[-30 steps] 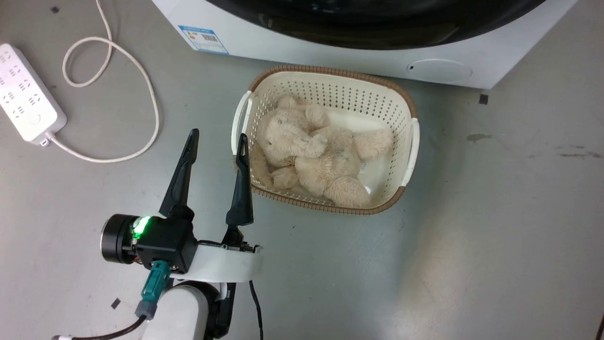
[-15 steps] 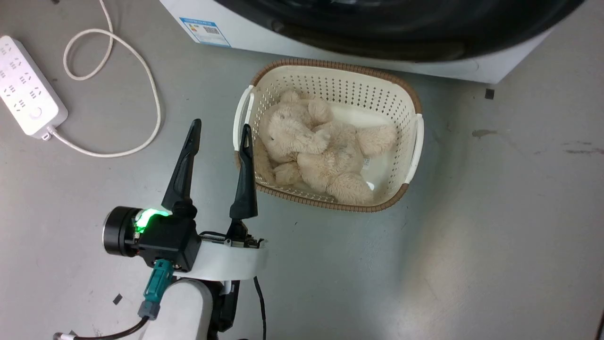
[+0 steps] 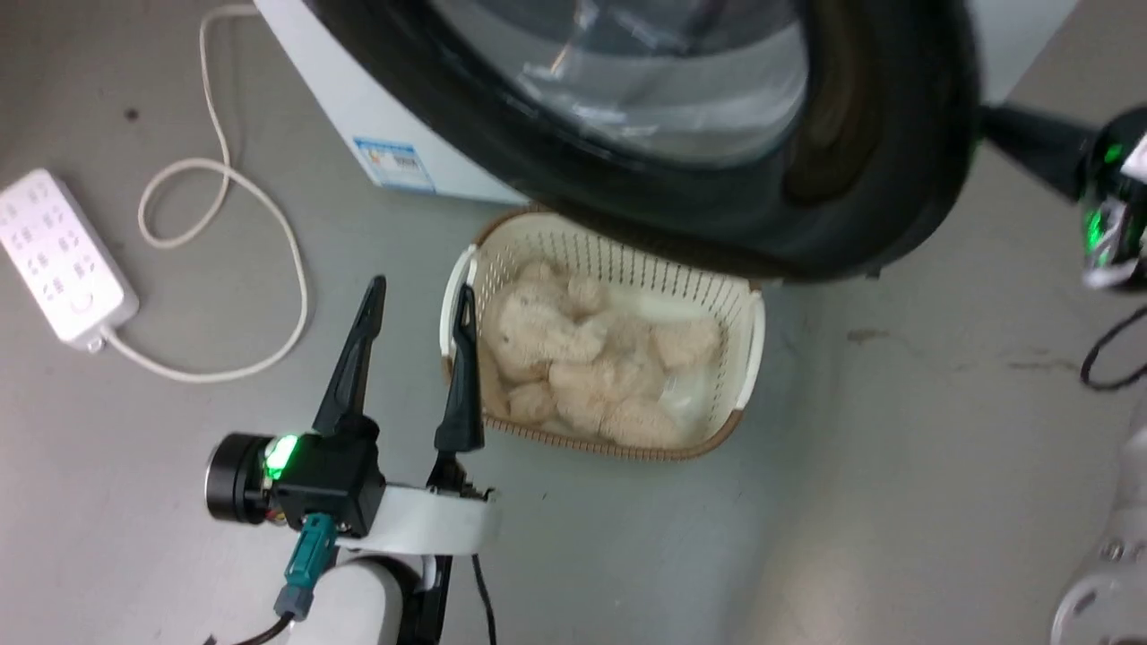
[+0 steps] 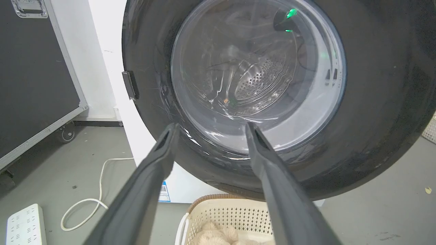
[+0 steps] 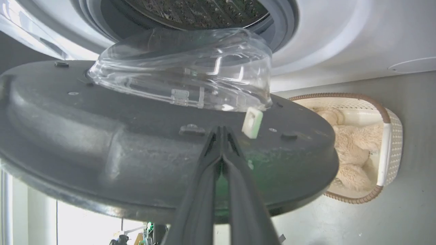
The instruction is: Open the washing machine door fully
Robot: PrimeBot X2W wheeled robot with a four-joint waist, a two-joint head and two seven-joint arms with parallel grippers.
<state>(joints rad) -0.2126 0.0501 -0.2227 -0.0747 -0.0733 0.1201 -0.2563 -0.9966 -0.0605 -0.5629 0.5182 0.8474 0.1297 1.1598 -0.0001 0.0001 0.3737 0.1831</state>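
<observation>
The washing machine door (image 3: 887,161) stands ajar, bowl (image 5: 184,71) facing drum (image 5: 204,10); right gripper (image 5: 221,131) closed; left gripper (image 3: 421,285) wide.

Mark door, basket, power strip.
door (image 4: 255,75), left wrist view, centre of the glass bowl.
basket (image 3: 627,269), head view, perforated back wall.
power strip (image 3: 63,255), head view, top face.

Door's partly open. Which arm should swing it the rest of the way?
Likely right. The right gripper, jaws shut, sits at the inner face of the large round glossy black door, beside its white latch. The left gripper hangs open on the outer side.
</observation>
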